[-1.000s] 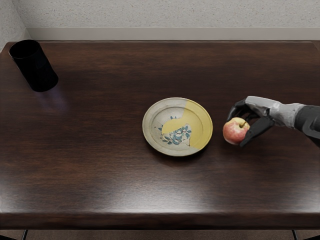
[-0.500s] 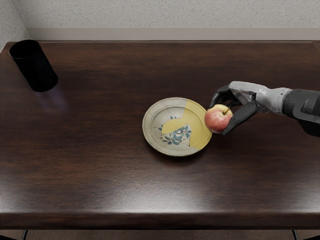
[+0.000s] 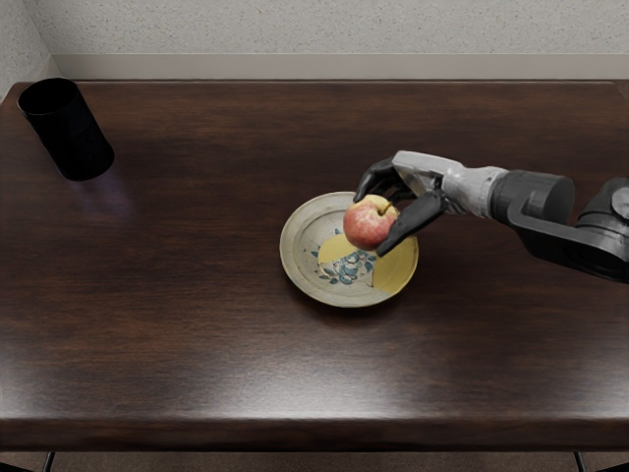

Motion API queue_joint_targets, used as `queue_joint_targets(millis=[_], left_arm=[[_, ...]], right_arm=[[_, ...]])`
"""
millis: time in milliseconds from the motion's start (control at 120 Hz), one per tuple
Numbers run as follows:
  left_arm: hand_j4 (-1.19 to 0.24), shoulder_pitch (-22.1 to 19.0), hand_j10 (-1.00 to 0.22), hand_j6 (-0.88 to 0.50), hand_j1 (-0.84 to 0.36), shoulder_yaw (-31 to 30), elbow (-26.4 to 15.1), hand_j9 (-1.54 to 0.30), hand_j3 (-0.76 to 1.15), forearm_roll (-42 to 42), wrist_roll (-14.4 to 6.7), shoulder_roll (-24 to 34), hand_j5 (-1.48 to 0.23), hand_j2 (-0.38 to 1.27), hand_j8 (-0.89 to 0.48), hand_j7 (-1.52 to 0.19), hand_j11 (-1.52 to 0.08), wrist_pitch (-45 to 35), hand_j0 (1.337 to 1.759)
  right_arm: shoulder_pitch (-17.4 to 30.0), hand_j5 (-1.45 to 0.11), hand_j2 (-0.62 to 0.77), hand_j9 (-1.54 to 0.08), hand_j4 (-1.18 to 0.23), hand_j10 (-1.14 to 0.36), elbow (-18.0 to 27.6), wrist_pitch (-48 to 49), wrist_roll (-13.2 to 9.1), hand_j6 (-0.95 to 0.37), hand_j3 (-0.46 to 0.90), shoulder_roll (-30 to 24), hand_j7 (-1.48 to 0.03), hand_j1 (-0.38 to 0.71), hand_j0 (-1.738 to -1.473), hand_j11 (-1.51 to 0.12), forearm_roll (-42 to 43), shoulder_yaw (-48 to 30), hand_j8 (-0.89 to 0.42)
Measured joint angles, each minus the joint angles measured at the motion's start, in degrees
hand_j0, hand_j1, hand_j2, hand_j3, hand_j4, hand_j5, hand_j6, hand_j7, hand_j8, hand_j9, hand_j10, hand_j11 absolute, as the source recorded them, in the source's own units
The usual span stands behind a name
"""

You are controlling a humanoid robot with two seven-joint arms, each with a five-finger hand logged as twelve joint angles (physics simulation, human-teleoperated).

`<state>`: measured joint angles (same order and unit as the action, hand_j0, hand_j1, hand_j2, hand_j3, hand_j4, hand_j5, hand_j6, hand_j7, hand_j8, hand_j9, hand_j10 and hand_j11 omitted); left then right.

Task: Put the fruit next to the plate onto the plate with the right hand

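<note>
Dark table [image 3: 197, 334], right hand [image 3: 411, 185], fingers [image 3: 407, 219] clamped on apple [image 3: 366, 225] above patterned plate [image 3: 298, 251]

The apple [image 3: 369, 224] is red with a yellow patch; the plate [image 3: 300, 236] is cream with a yellow sector and a blue floral motif. The cup [image 3: 67, 128] is black, the table [image 3: 197, 344] dark brown with wood grain, the right hand [image 3: 418, 182] grey and black.

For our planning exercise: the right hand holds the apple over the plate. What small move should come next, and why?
Probably lower the apple straight down: the right hand grips it over the plate, near its middle, seemingly not yet resting there, so a release now might let it drop.
</note>
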<state>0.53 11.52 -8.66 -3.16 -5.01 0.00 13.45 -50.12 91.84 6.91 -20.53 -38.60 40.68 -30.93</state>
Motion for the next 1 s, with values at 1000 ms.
queue_joint_targets(millis=[1000], left_arm=[[0.00,0.0,0.00,0.00,0.35,0.0,0.0,0.00,0.00,0.0,0.0,0.0,0.00,0.00,0.00,0.00,0.00,0.0,1.658]], right_arm=[[0.0,-0.56,0.04,-0.55,-0.48,-0.40,-1.6,0.3,-1.4,-0.34,0.00,4.7,-0.54,0.09,-1.658,-0.56,3.3,1.2,-0.31]])
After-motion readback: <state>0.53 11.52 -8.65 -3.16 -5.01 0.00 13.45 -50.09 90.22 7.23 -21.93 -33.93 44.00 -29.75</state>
